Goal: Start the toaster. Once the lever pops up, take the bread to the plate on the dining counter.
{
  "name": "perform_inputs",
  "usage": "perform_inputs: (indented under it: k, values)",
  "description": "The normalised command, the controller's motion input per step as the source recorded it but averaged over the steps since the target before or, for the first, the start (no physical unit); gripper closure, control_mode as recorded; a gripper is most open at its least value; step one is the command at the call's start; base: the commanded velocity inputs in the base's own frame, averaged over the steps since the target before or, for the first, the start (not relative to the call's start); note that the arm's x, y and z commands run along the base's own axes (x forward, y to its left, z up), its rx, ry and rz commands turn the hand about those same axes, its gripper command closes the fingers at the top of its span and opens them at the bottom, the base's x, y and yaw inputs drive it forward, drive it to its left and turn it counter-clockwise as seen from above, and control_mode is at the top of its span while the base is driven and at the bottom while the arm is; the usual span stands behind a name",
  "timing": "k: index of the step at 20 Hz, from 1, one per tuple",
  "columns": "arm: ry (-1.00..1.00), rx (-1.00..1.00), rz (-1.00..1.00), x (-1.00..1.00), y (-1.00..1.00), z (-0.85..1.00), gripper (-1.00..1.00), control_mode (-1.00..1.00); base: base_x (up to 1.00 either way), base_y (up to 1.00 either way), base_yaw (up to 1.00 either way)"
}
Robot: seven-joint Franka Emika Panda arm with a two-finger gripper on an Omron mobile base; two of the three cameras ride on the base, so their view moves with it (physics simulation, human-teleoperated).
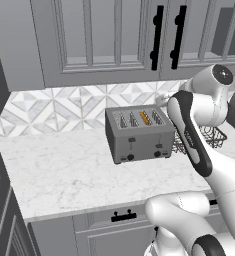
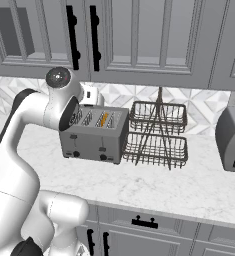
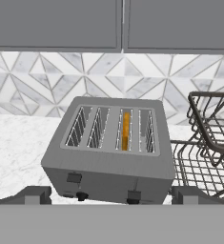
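The grey four-slot toaster (image 1: pixel 139 135) (image 2: pixel 95 134) (image 3: pixel 111 152) stands on the marble worktop against the tiled wall. An orange-tan slice of bread (image 3: pixel 126 131) (image 1: pixel 145 118) (image 2: pixel 104 119) sits upright in its third slot from the left. On the front face the right lever (image 3: pixel 134 194) rides lower than the left lever (image 3: pixel 74 177). My gripper (image 3: pixel 112 196) is open and empty. It hovers in front of and slightly above the toaster, apart from it, with a fingertip (image 3: pixel 35 195) at each lower side of the hand view. The plate and the dining counter are out of view.
A two-tier dark wire rack (image 2: pixel 156 132) (image 3: pixel 206 147) stands right beside the toaster on its right. Grey wall cabinets (image 2: pixel 139 35) hang low over the worktop (image 1: pixel 59 170). Another grey appliance (image 2: pixel 233 140) sits at the far right. My own arm (image 1: pixel 194 135) crosses in front of the rack.
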Motion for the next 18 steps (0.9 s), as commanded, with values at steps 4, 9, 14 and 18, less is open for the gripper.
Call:
perform_inputs:
  k: [4, 9, 14, 18]
  values:
    - [0.0, 0.0, 0.0, 0.0, 0.0, 0.0, -1.0, -1.0, 0.0, 0.0, 0.0]
    - [0.0, 0.0, 0.0, 0.0, 0.0, 0.0, -1.0, -1.0, 0.0, 0.0, 0.0]
    - [0.0, 0.0, 0.0, 0.0, 0.0, 0.0, -1.0, -1.0, 0.0, 0.0, 0.0]
    - [0.0, 0.0, 0.0, 0.0, 0.0, 0.0, -1.0, -1.0, 0.0, 0.0, 0.0]
